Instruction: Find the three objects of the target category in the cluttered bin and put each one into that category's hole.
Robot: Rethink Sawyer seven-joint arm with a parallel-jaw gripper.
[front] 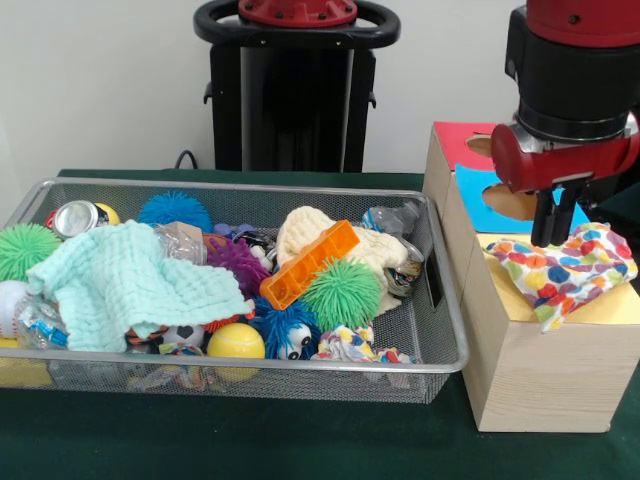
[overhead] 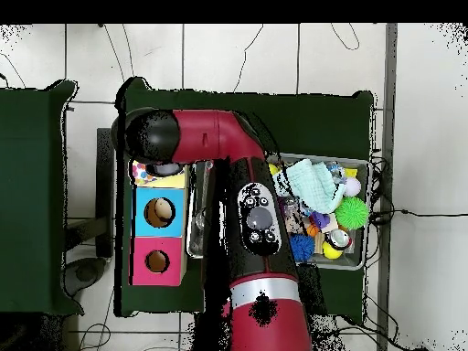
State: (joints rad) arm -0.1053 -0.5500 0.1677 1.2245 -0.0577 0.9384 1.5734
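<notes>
The wire mesh bin (front: 447, 330) is full of clutter and also shows in the overhead view (overhead: 368, 212). One colourful printed rag (front: 570, 268) lies draped over the yellow face (front: 618, 306) of the wooden box and hangs over its front edge. It covers the yellow hole, which is hidden. My gripper (front: 553, 240) is right above the rag's back edge, touching or nearly touching it. In the overhead view the arm hides the gripper and only a bit of the rag (overhead: 143, 172) shows. A second colourful rag (front: 345, 346) lies at the bin's front rim. I cannot pick out a third.
The bin also holds a mint waffle cloth (front: 125, 285), a cream knitted cloth (front: 375, 250), an orange block (front: 308, 264), spiky balls (front: 341, 294), a yellow ball (front: 236, 342) and a can (front: 75, 217). The blue-faced hole (overhead: 159, 212) and red-faced hole (overhead: 157, 261) lie beyond the yellow face.
</notes>
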